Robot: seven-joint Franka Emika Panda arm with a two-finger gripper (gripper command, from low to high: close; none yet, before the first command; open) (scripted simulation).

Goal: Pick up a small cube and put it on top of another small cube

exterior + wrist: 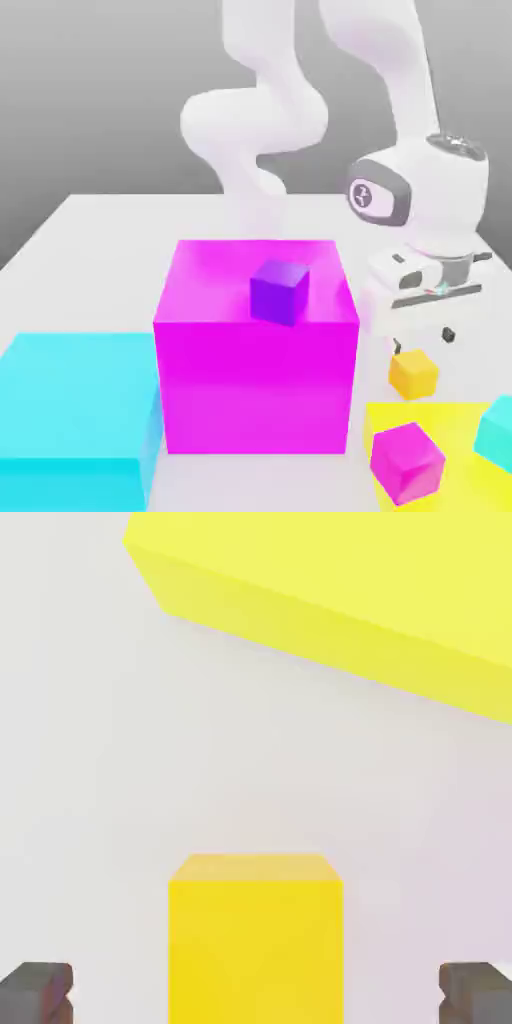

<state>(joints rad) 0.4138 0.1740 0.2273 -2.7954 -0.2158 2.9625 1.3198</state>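
The small orange-yellow cube rests on the white table, just beyond the flat yellow slab. My gripper hangs right above it, open, one dark finger to each side and clear of the cube. In the hand view the cube sits centred between the two fingertips, with wide gaps on both sides. A small magenta cube lies on the yellow slab. A small purple cube sits on top of the big magenta block.
A large cyan block stands at the exterior view's left, touching the magenta block. A smaller cyan block sits on the yellow slab at the right edge. The arm's white links rise behind the magenta block.
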